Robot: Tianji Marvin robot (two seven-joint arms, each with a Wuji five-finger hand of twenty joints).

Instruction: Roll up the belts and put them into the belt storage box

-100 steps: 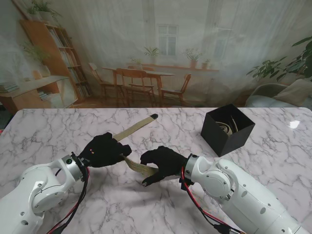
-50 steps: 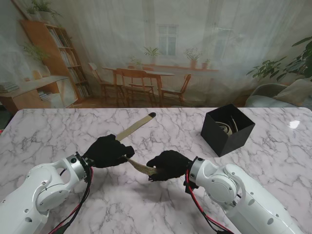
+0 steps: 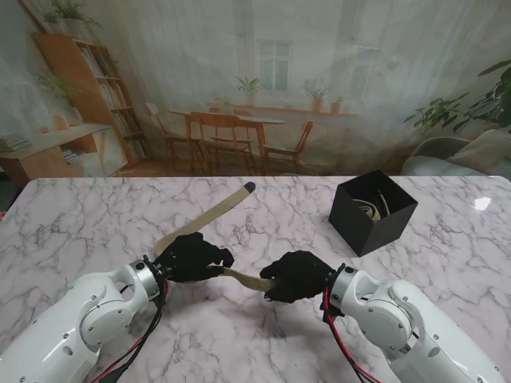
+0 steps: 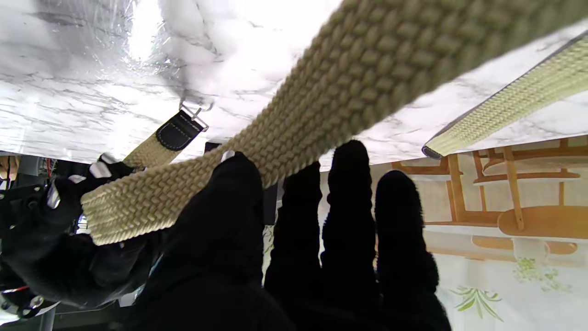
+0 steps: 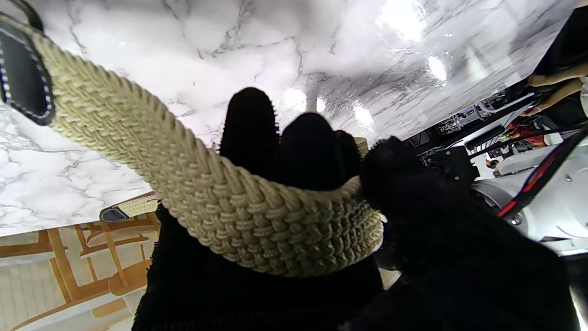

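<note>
A tan woven belt [image 3: 209,213] lies slanted on the marble table [image 3: 96,215], its dark tip [image 3: 250,187] farthest from me. Its near part passes through my left hand [image 3: 192,257], which is half open, and runs on to my right hand [image 3: 295,275]. In the left wrist view the belt [image 4: 330,105] crosses over my fingers [image 4: 349,220]. The right wrist view has the belt [image 5: 206,197] curled round my right hand [image 5: 413,239], which is shut on it, with the black leather end [image 5: 23,69] beyond. The black storage box [image 3: 391,227] stands to the right, farther from me.
Inside the box a rolled belt [image 3: 369,209] sits against the wall. A backdrop picture of a room hangs behind the table's far edge [image 3: 263,177]. Both white forearms [image 3: 96,311] rest low over the near part of the table.
Both hands have shifted to the right and slightly nearer to me. The right hand has closed tighter around the belt end, and more belt now shows beyond my left hand.
</note>
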